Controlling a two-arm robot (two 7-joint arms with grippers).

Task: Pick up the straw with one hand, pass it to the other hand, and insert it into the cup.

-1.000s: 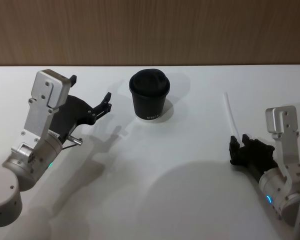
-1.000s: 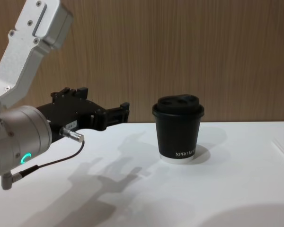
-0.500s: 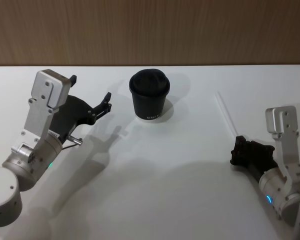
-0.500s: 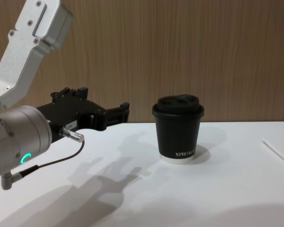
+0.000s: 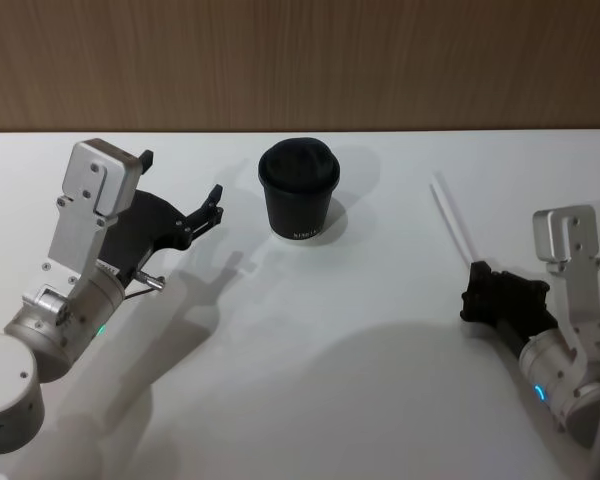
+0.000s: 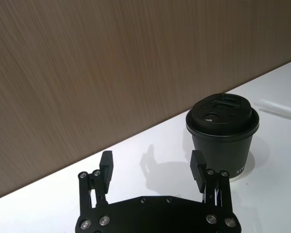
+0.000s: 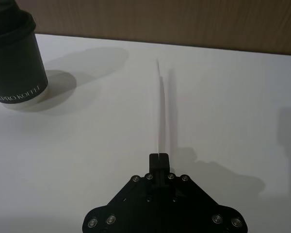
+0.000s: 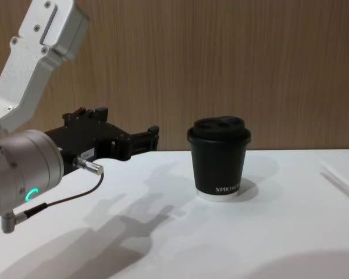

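The black cup (image 5: 298, 195) with its domed lid stands upright at the table's middle back; it is also in the chest view (image 8: 220, 158) and the left wrist view (image 6: 223, 136). My right gripper (image 5: 474, 288) is at the right, shut on the near end of the thin white straw (image 5: 452, 220). The straw points away from me, well to the right of the cup. In the right wrist view the straw (image 7: 160, 104) runs out from the closed fingertips of that gripper (image 7: 159, 158), with its shadow beside it. My left gripper (image 5: 182, 176) hovers open, left of the cup, holding nothing.
The white table (image 5: 310, 340) carries nothing else. A wooden wall (image 5: 300, 60) runs along its back edge. A thin black cable (image 8: 64, 200) hangs from my left arm.
The straw's far end has swung to the left and risen a little in my right gripper. It has come further into the chest view from the right. The left arm has not moved.
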